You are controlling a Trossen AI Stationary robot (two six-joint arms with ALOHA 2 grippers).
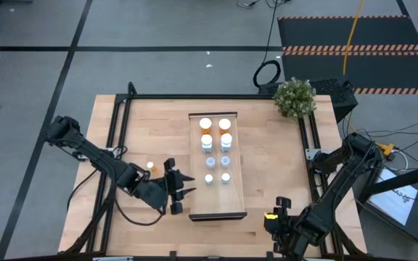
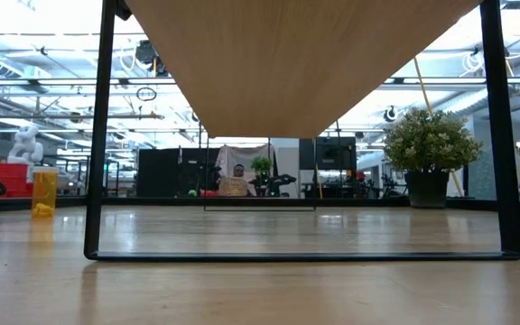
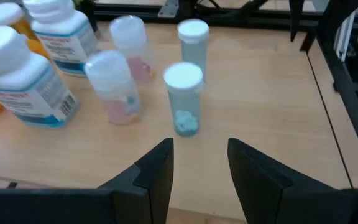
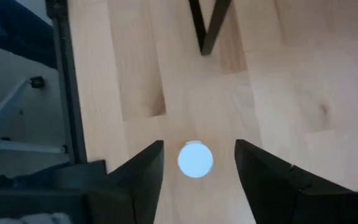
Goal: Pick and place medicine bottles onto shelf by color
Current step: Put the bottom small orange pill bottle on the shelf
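White round cap (image 4: 195, 159) of a small plastic bottle sits between the right hand's (image 4: 197, 163) open fingers; light, slippery, grip its sides.

Grey floor (image 1: 158, 29) crossed by dark tape lines, black hazard-striped mat (image 1: 354, 43), potted plant (image 1: 294, 97) at table corner

White caps all along the light-wood shelf (image 1: 217, 206)!
Orange bottles (image 1: 205, 125), blue-grey bottles (image 1: 226, 161) in front; pale desk (image 1: 144, 130), black fingers (image 3: 157, 171).
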